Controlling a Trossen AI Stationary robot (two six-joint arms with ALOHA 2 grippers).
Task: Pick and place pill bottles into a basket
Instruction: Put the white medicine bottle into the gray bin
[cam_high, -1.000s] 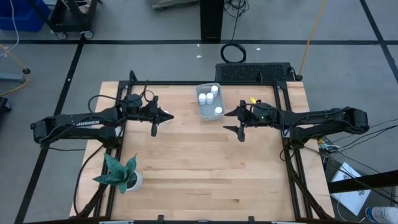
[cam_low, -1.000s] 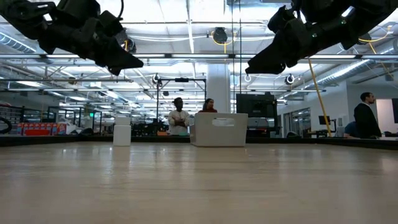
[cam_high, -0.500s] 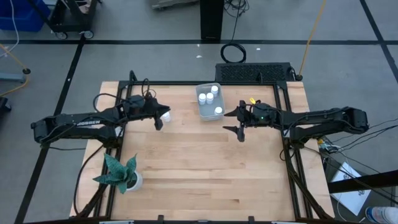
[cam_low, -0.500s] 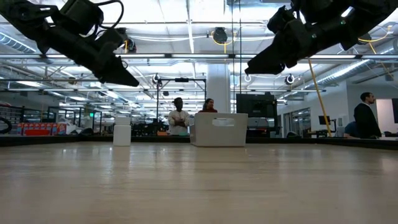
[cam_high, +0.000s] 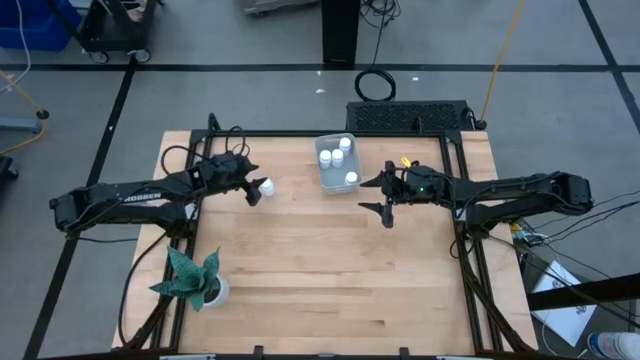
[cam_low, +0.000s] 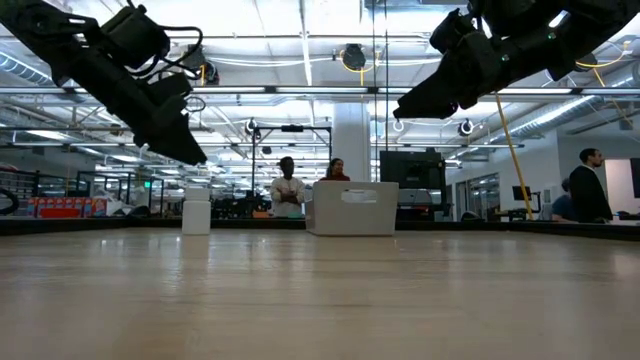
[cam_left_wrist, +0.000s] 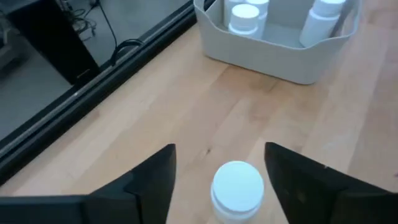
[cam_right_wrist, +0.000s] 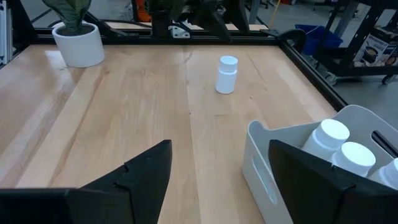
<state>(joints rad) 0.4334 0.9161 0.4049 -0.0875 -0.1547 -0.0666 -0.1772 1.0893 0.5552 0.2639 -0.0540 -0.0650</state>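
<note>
One white pill bottle (cam_high: 266, 186) stands upright on its base on the wooden table, left of the basket; it also shows in the left wrist view (cam_left_wrist: 237, 188) and the low view (cam_low: 196, 215). My left gripper (cam_high: 255, 192) is open and slants down over it, a finger on either side of the cap (cam_left_wrist: 221, 149), apart from it. The pale grey basket (cam_high: 337, 163) stands at the far middle with several bottles (cam_left_wrist: 244, 17) inside. My right gripper (cam_high: 385, 196) hangs open above the table, right of the basket (cam_right_wrist: 292, 163).
A green plant in a white pot (cam_high: 197, 281) stands near the front left corner. A black ridged box (cam_high: 410, 115) lies beyond the far edge. Bare wood spans the middle and near side. People stand in the room behind the table (cam_low: 288, 190).
My left gripper has sunk and tipped downward toward the lone bottle, rolling its wrist, and its jaws have opened around the cap. The bottle has stayed where it was. My right arm has kept still.
</note>
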